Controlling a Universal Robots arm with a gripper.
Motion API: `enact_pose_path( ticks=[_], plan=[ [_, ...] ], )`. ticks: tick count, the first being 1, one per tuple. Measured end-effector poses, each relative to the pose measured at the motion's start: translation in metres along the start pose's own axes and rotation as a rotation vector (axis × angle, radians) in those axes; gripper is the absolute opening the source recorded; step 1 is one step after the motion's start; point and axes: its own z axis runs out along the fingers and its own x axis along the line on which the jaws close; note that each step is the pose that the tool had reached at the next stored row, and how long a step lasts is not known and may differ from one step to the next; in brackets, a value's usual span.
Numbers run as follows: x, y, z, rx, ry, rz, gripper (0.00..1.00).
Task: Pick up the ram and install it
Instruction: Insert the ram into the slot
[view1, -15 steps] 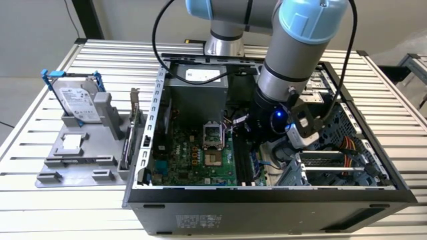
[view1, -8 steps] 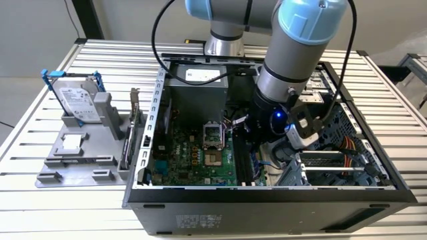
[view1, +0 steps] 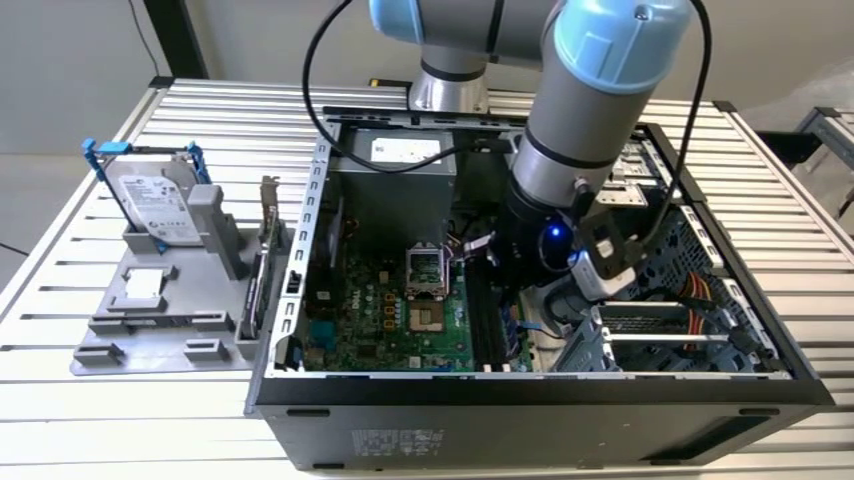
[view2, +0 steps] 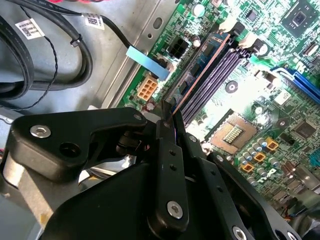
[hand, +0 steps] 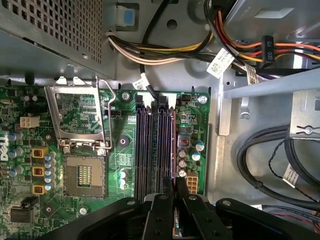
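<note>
The ram (view2: 200, 75) is a thin bluish-green stick seen edge-on. It stands along the outermost of the long black slots (view2: 222, 72) on the green motherboard (view1: 387, 320). In the first wrist view the ram (hand: 173, 150) rises from the slot nearest the board's edge, beside the other slots (hand: 147, 145). My gripper (view2: 170, 122) is shut on the ram's near end, one black finger on each face. The first wrist view shows the gripper (hand: 175, 195) low over the same end. In the exterior view my arm's wrist (view1: 561, 250) reaches down into the open computer case.
A silver hard drive (view1: 158, 205) in a blue frame stands on a grey fixture (view1: 160, 300) at the exterior view's left. The CPU socket (hand: 82, 175) lies beside the slots. Cable bundles (hand: 150, 50) and thick black cables (view2: 45, 60) run close by. Case walls (view1: 534, 385) enclose the work.
</note>
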Motion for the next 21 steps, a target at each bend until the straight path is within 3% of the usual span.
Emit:
enact_pose_path(
  ticks=[21],
  plan=[
    [0.0000,0.0007,0.0026,0.0033,0.0010,0.001,0.00]
  ],
)
